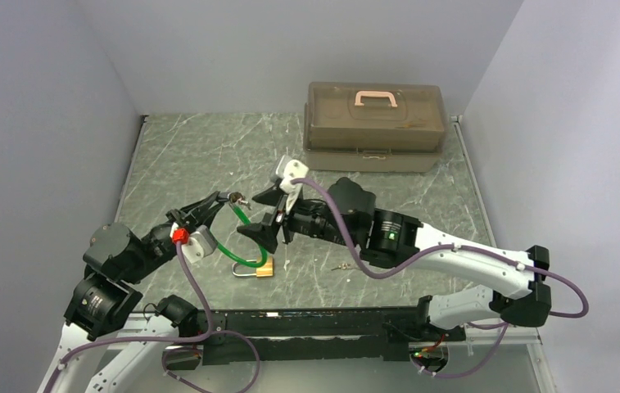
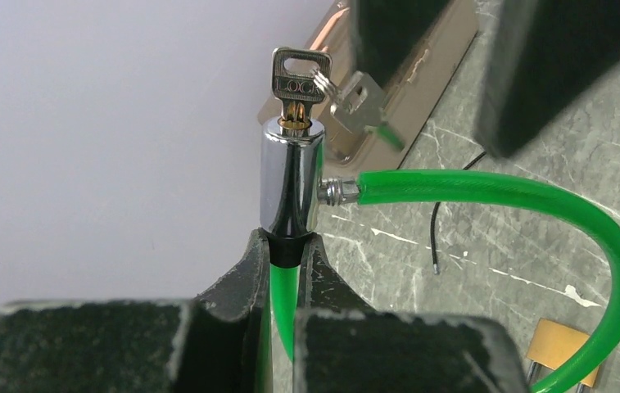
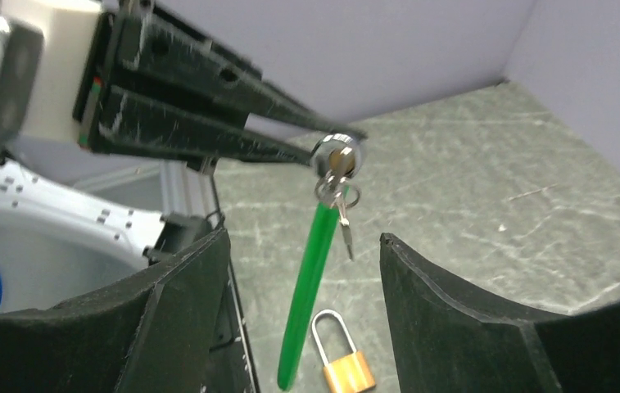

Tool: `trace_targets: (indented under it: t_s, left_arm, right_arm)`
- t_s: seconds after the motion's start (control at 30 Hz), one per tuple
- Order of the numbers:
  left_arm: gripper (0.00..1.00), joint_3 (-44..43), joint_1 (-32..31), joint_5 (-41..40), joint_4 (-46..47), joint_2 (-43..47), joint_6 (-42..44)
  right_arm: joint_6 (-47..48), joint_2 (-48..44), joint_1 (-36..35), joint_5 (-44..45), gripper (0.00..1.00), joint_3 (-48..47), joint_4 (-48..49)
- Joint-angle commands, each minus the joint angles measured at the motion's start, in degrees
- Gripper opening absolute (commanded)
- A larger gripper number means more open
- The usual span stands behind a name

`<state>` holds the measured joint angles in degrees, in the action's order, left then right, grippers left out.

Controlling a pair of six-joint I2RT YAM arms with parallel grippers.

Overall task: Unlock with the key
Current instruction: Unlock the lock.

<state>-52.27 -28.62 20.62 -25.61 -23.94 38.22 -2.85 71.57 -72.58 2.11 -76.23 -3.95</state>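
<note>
The key (image 2: 298,78) stands in the top of a chrome lock cylinder (image 2: 290,176) on a green cable (image 2: 495,188), with a second key (image 2: 359,98) hanging from its ring. My left gripper (image 2: 290,246) is shut on the cable's black collar just under the cylinder and holds it above the table (image 1: 228,199). In the right wrist view the cylinder (image 3: 337,154) and key (image 3: 335,168) face me. My right gripper (image 3: 304,237) is open, a little back from the key and touching nothing. From above, my right gripper (image 1: 267,214) sits just right of the key (image 1: 239,199).
A brass padlock (image 1: 264,268) lies on the table under the cable loop. Another small bunch of keys (image 1: 341,267) lies to its right. A brown toolbox (image 1: 374,115) stands at the back. Grey walls close in both sides.
</note>
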Motion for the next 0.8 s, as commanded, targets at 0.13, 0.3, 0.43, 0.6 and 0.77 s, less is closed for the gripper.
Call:
trace_targets:
  t_s: [0.13, 0.3, 0.43, 0.6, 0.77]
  left_arm:
    - [0.0, -4.5, 0.1, -1.7, 1.9, -1.1, 0.4]
    - [0.0, -5.2, 0.1, -0.1, 1.7, -0.9, -1.0]
    - [0.0, -5.8, 0.1, 3.8, 0.6, -0.9, -1.9]
    - [0.0, -7.1, 0.1, 16.2, -4.8, -0.6, -1.6]
    - [0.28, -8.4, 0.1, 21.1, -8.1, -1.5, -5.1]
  right_arm:
    - [-2.7, 0.9, -0.3, -4.3, 0.64, 2.6, -2.8]
    - [-1.7, 2.6, -0.3, -2.3, 0.56, 2.0, -1.8]
    - [0.1, 5.0, -0.3, -2.3, 0.47, -0.5, -1.1]
    - [3.2, 5.3, -0.3, 0.7, 0.07, 0.2, 0.4]
    - [13.3, -1.7, -0.4, -4.6, 0.0, 10.5, 8.3]
